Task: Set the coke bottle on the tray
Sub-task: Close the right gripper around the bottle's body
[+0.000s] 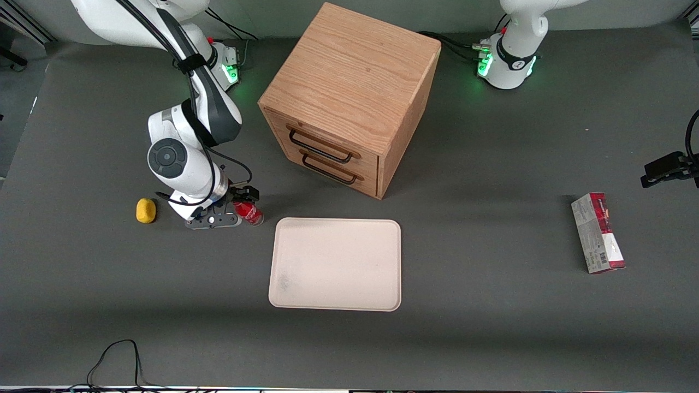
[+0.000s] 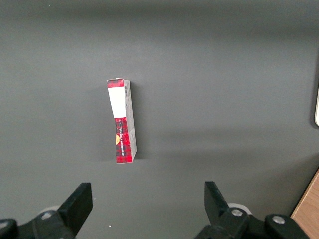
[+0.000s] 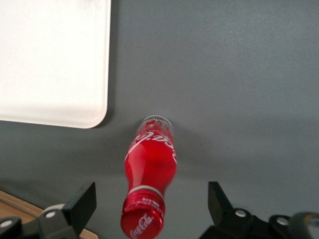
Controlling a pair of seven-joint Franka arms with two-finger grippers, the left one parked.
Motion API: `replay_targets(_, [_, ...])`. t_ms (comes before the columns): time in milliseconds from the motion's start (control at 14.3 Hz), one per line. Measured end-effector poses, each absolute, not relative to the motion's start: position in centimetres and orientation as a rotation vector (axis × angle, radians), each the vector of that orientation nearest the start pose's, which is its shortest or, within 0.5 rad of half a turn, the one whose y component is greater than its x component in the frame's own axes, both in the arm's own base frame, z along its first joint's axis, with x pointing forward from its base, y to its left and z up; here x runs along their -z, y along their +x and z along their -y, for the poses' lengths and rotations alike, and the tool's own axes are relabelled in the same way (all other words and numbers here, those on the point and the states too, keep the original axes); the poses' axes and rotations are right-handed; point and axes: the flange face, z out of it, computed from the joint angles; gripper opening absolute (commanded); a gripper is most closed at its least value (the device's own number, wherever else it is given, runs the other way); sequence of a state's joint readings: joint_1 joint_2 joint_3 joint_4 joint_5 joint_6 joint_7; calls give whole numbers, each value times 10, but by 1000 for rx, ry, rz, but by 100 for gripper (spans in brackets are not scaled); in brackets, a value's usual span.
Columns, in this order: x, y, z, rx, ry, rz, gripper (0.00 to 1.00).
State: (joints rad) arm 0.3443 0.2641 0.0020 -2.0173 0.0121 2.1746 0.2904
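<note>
1. In the front view, the gripper (image 1: 236, 210) was well above the table (image 1: 491, 327) in the left part of the frame, just beside the upper left corner of the tray (image 1: 335, 264).
2. The coke bottle (image 1: 249, 212) stood on the table at the gripper, just beside the tray's corner but not on it. The tray lay flat in the middle of the frame, and nothing was lying in it.
3. The wooden box (image 1: 349, 98) stood in the upper middle of the frame, above the tray; both of its drawers were closed, so their contents could not be seen.
4. A small yellow lump (image 1: 146, 210) lay at the left of the frame, near the gripper. A red-and-grey carton (image 1: 598, 232) lay at the right, toward the parked arm's end of the table.
5. In the left wrist view, the carton (image 2: 122, 121) lay alone on the dark table (image 2: 224, 74).
6. In the right wrist view, the fingers (image 3: 82, 204) were spread wide. The coke bottle (image 3: 148, 174) stood upright between them, and neither finger touched it.
7. In the same view, a corner of the tray (image 3: 55, 59) was near the bottle's clear base, with a strip of bare table (image 3: 224, 74) between them.
</note>
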Motion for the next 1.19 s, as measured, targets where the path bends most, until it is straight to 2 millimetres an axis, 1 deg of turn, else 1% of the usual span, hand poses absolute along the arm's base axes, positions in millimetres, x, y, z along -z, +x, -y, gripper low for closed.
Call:
replay_targets(70, [-313, 548, -198, -166, -3160, 77, 58])
replay_targets(140, [-313, 549, -199, -165, -3160, 77, 46])
replay_targets(280, [-314, 549, -199, -163, -3160, 77, 24])
replay_targets(349, [-314, 549, -199, -161, -3159, 77, 12])
replay_targets(419, [-315, 549, -199, -160, -3159, 77, 2])
replay_targets(489, [-315, 550, -199, -158, -3158, 75, 0])
replay_targets(699, [-319, 552, -200, -149, -3156, 75, 0])
replay_targets(769, [-325, 554, -201, -156, -3157, 76, 0])
replay_targets(839, [-336, 558, -202, -179, -3160, 76, 0])
replay_targets(978, [-372, 567, -205, -231, -3167, 77, 0])
replay_targets(1188, [-445, 579, -207, -240, -3168, 74, 0])
